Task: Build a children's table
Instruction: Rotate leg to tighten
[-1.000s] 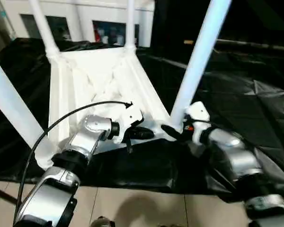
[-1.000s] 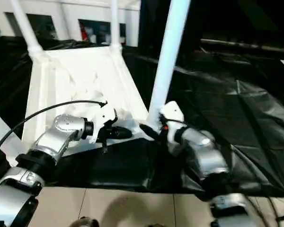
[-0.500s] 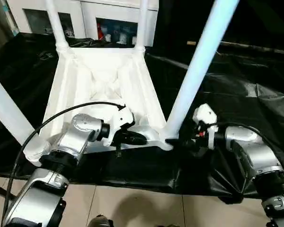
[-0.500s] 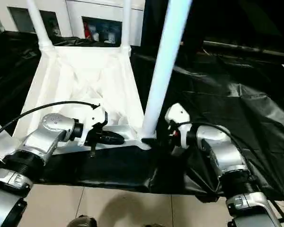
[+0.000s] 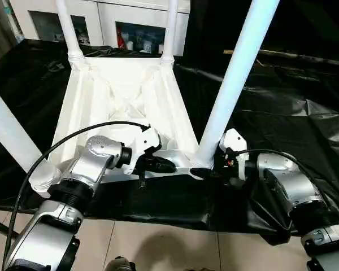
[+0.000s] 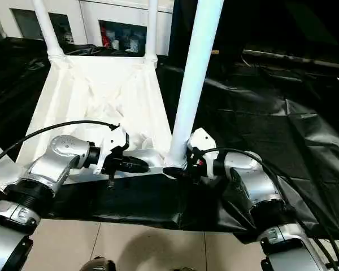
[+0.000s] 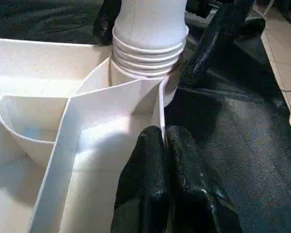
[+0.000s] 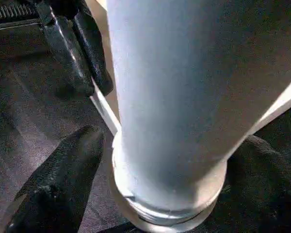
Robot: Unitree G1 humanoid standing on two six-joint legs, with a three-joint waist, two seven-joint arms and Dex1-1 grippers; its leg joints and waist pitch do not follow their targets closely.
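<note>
The white tabletop (image 5: 118, 96) lies upside down on a black sheet with four white legs standing up from its corner sockets. My left gripper (image 5: 164, 165) is shut on the thin near rim (image 7: 161, 104) of the tabletop, close to the near right corner. The near right leg (image 5: 237, 73) rises from that corner. My right gripper (image 5: 206, 169) is open at the leg's ribbed base, one black finger (image 8: 63, 170) on each side of it, and a small gap shows beside the leg.
The black sheet (image 5: 282, 113) covers the floor around the table, wrinkled on the right. A white glass-fronted cabinet (image 5: 135, 28) stands behind the far legs. Pale floor tiles (image 5: 158, 243) lie in front of the sheet. A black cable (image 5: 73, 141) arcs over my left arm.
My right gripper has moved left to the near right leg's base and now straddles it. My left gripper stays on the rim.
</note>
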